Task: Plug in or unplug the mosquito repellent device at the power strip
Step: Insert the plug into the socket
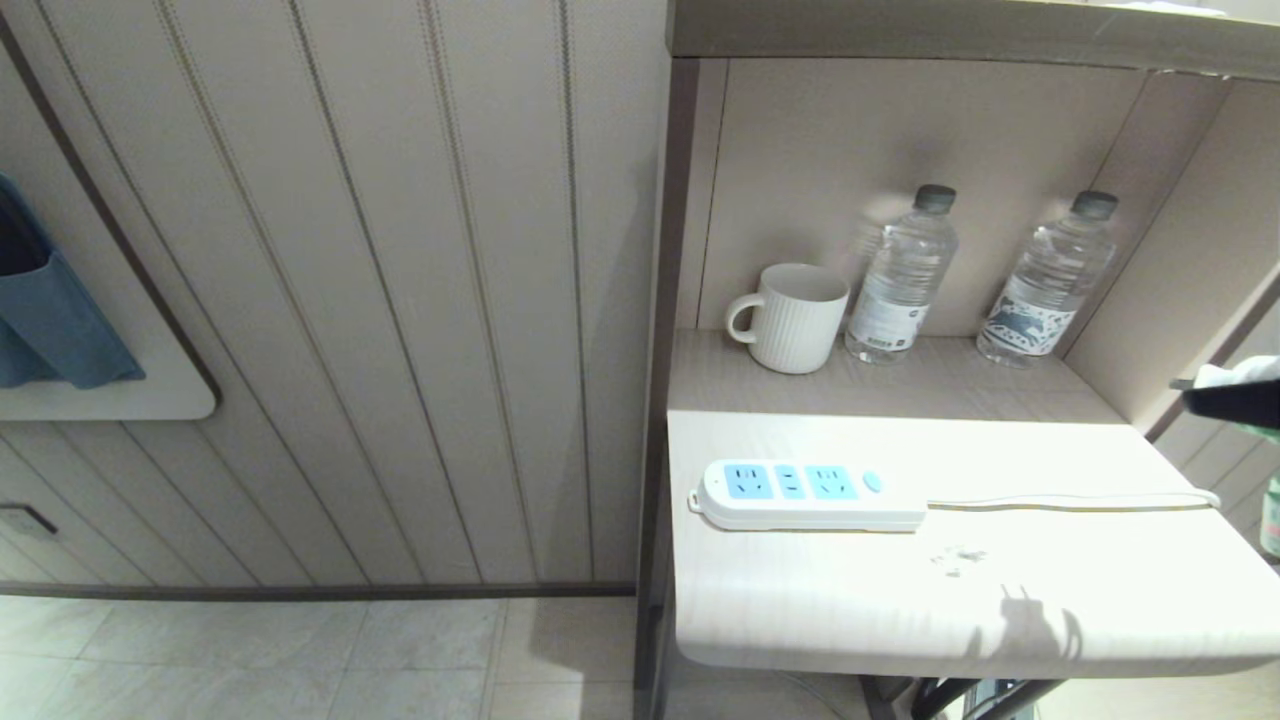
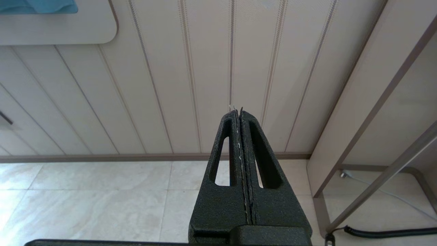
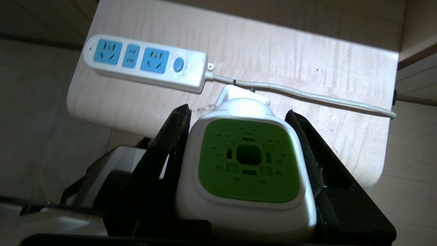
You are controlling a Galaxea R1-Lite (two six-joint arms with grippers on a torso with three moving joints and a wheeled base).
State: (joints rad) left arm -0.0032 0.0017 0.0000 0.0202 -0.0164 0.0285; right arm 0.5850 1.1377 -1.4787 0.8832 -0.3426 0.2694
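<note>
Head view, left to right: blue cloth (image 1: 50,310) at nine o'clock against the beige ribbed wall panelling (image 1: 350,300); pale wood-grain surface (image 1: 900,600) filling the right half. Flat white power strip with three light-blue socket panels and a round blue button (image 1: 808,493) lying at about five o'clock from centre, near the surface's left edge, all sockets bare, white cord (image 1: 1070,499) trailing toward three o'clock. Behind, on the recessed shelf, at one o'clock: white ribbed ceramic mug (image 1: 790,317), then two clear plastic water bottles with dark caps (image 1: 902,275) (image 1: 1048,280), all upright.

Right hand (image 1: 1235,400) just entering at three o'clock, off the surface's right edge, well apart from the strip.

Left wrist view: left hand (image 2: 240,116) with black fingers pressed together, holding nothing, above the pale tiled floor (image 2: 85,201).

Right wrist view: right hand (image 3: 239,116) clamped on the white plug-in mosquito repellent device with a green vented face (image 3: 247,160), one finger on either side, prongs aimed at the surface, unplugged, with the power strip (image 3: 145,63) at eleven o'clock.
</note>
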